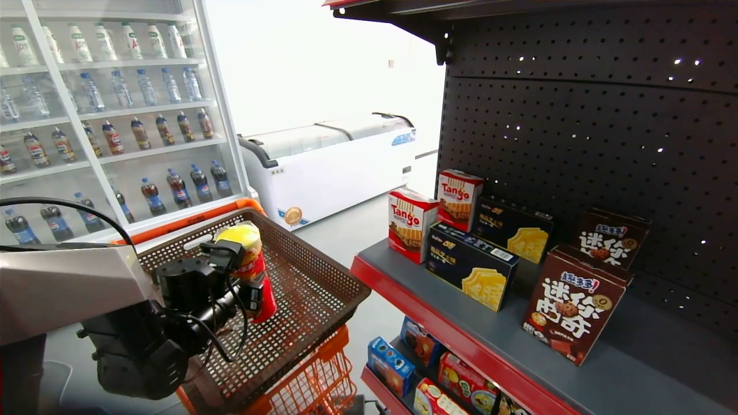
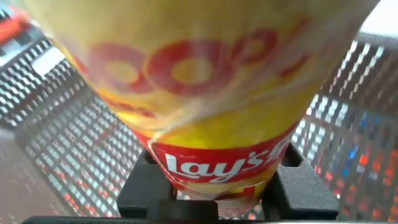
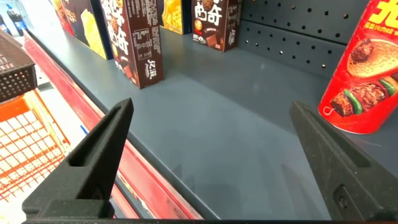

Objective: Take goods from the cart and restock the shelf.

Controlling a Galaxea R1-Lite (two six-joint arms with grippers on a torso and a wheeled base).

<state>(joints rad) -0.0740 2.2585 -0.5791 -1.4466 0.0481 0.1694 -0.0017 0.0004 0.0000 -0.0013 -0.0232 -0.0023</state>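
Head view: you have the left gripper (image 1: 249, 275) clamped on the chip can (image 1: 241, 236), upright, held left of the shelf (image 1: 415, 288) and well apart from it. The cart basket (image 1: 334, 271) sits just beside the shelf's red edge.
Left wrist view: both black fingers (image 2: 142, 190) press the can's red lower part.
Right wrist view: your right gripper (image 3: 214, 168) is spread wide, holding nothing, over the shelf's grey deck; a red can (image 3: 364, 74) stands on the shelf

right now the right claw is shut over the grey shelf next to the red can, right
No, the right claw is open, not shut; it is over the grey shelf next to the red can, as the right wrist view shows.
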